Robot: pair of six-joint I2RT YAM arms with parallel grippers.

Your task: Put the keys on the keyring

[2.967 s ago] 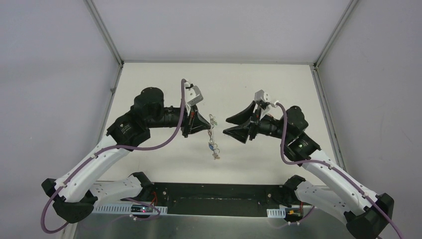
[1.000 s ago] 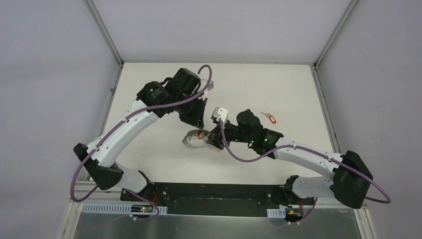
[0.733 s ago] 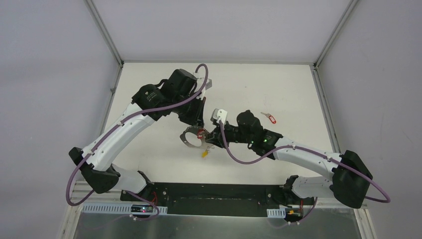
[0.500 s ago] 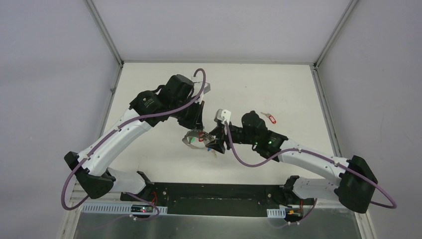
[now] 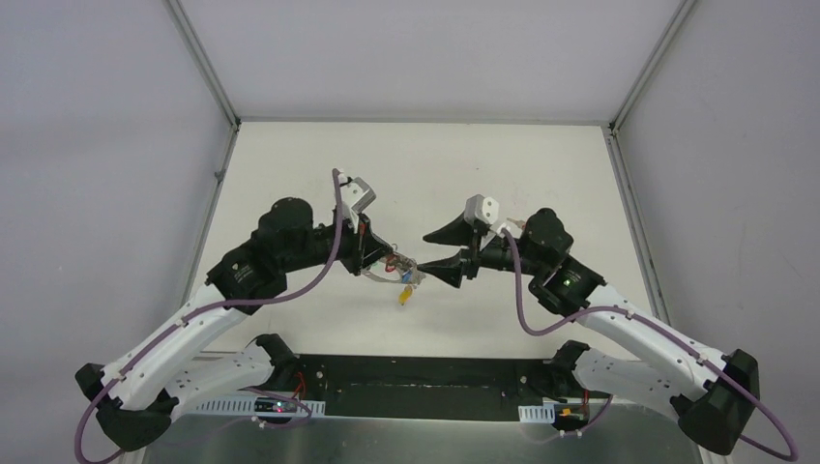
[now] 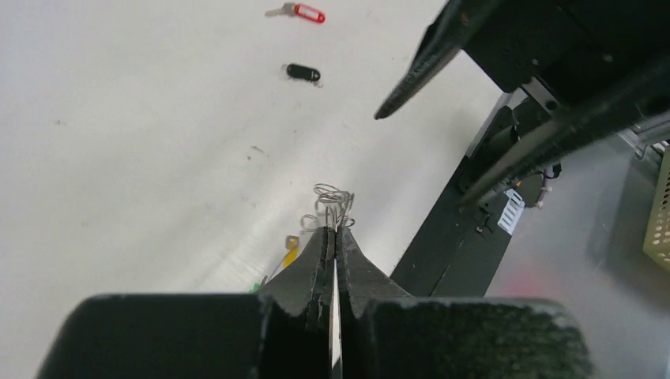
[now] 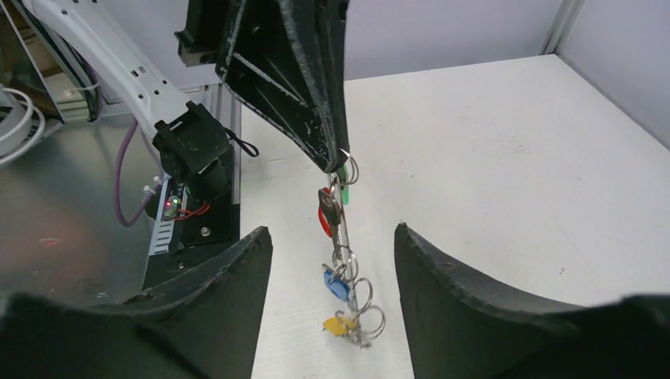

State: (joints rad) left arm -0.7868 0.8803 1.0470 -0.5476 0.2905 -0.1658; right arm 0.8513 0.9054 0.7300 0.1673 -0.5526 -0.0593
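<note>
Left claw holds the keyed ring aloft; right claw stands wide, gripping nothing.

Top view: the left gripper (image 5: 391, 260) is pinched tight, jaws with no gap showing, on the thin wire of the keyring (image 7: 349, 169), which sits at its fingertips above the table (image 5: 435, 164). The keys (image 7: 335, 260) hang from it in a string, green-headed at the top, then red, blue and yellow, and none touches the surface. The right gripper (image 5: 428, 255) lies at 3 o'clock of the left one, just beside the string, fingers spread far apart to either side of it, no contact. In the left wrist view, a red-headed key (image 6: 304, 13) and a black-headed key (image 6: 303, 73) lie loose on the table at 12 o'clock, well apart from the ring.
</note>
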